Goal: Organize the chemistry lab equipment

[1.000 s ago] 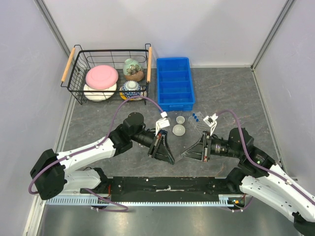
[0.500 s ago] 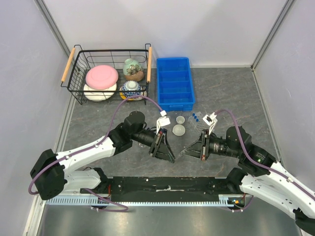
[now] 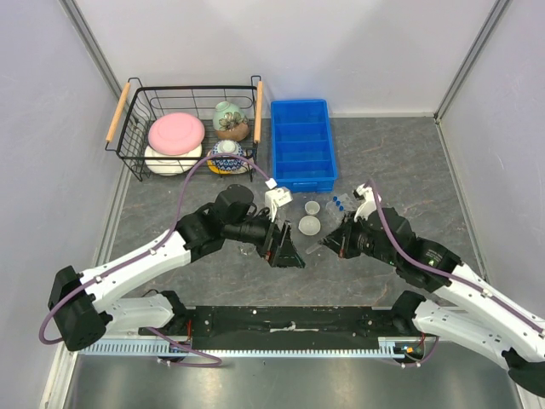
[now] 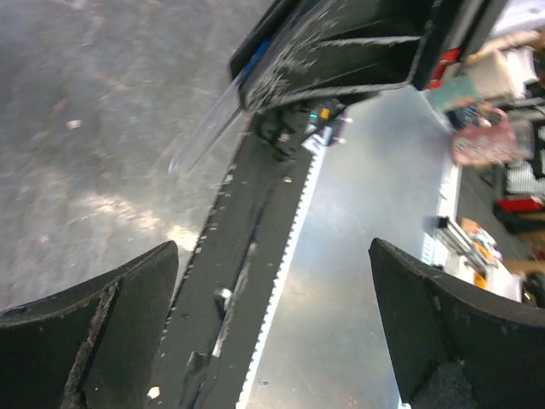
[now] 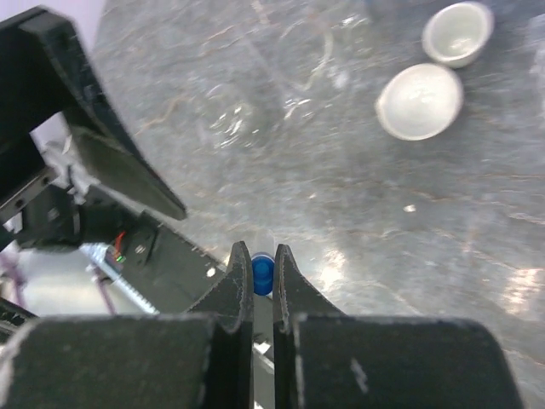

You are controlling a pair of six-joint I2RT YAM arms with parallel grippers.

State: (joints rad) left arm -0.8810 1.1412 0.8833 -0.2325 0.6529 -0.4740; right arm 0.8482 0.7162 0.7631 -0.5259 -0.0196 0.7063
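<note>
Though faint overhead, tube (image 5: 262, 274) sits in right pincer (image 5: 262, 250).

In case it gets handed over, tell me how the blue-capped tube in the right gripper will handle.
The blue-capped tube is pinched at its cap end by the right gripper, so it might pivot or slip. Its clear, slender body juts out unsupported without sagging, so it is probably stiff and light, perhaps breakable. Being round, it would likely roll if laid on the table.

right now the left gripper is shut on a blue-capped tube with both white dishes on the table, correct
No: the right gripper holds the blue-capped tube, per the right wrist view; the left gripper is open. Both white dishes are on the table.
</note>
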